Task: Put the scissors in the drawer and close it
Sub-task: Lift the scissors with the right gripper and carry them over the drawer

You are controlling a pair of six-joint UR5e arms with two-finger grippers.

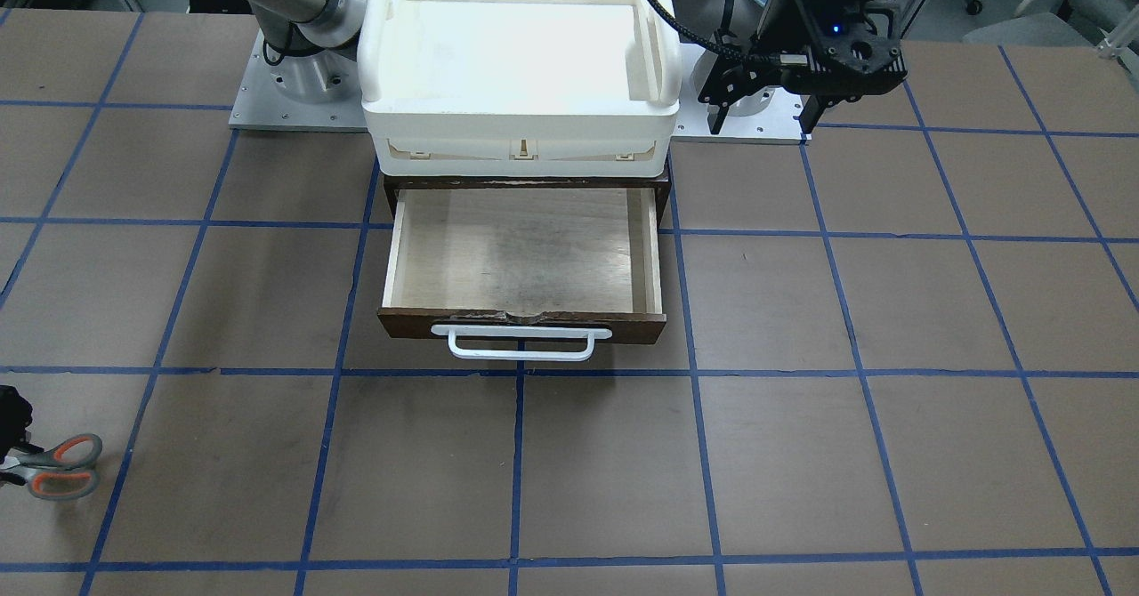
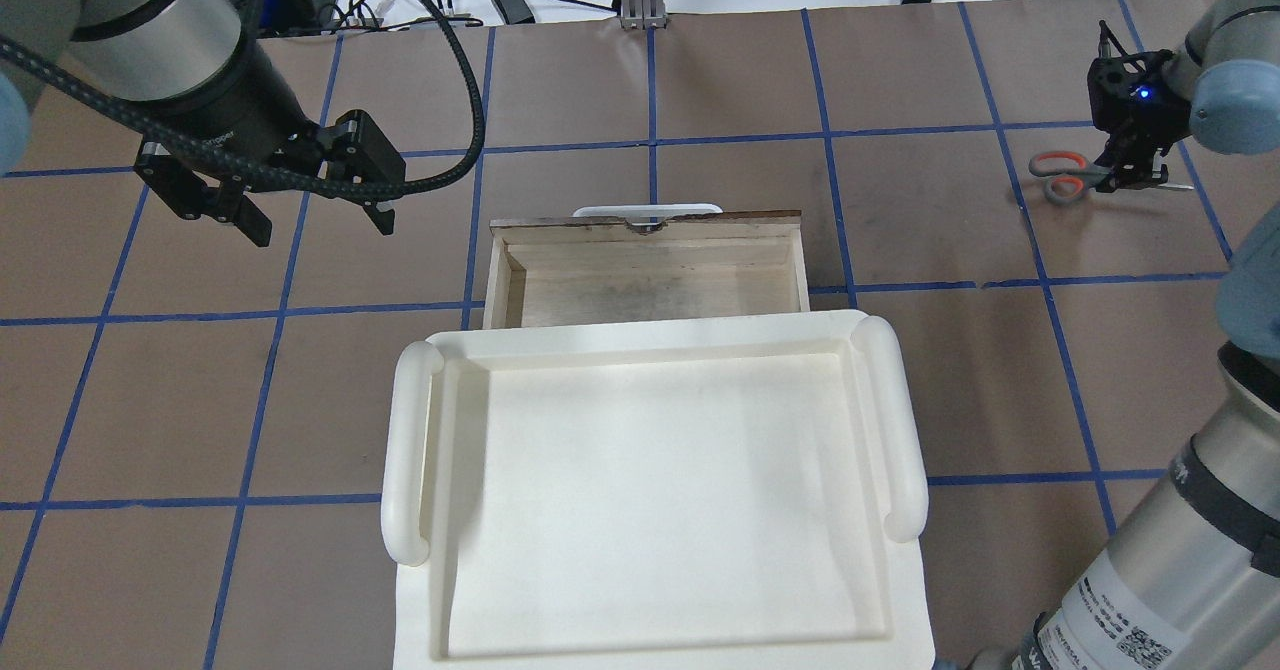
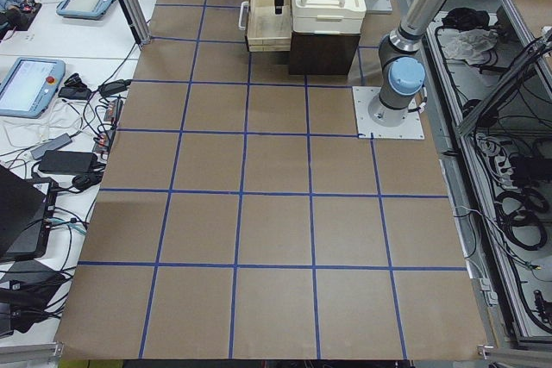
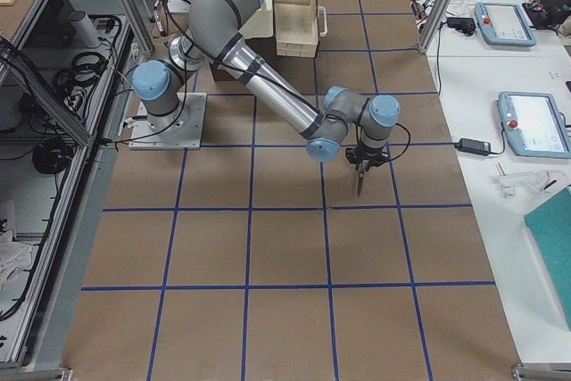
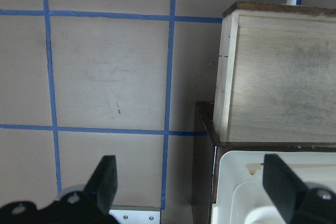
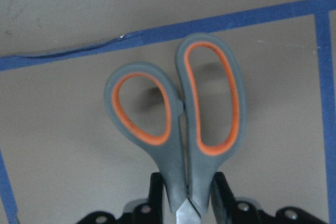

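We clamp the scissors (image 6: 178, 161) in the right gripper (image 6: 188, 195), left gripper (image 5: 191, 182) spread; next we likely carry them to the drawer (image 1: 525, 249).

Blue-gridded table (image 1: 801, 463) under cabinet (image 3: 323, 51) with drawer (image 1: 525, 253)

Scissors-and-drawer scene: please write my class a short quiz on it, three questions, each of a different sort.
1. True or false: the drawer is pulled open and has nothing in it.
2. Where are the scissors?
A. inside the drawer
B. on the floor
C. held by the right end effector, away from the drawer
3. Fill in: the drawer's handle is ___ in colour.

Key: 1 true; 2 C; 3 white.
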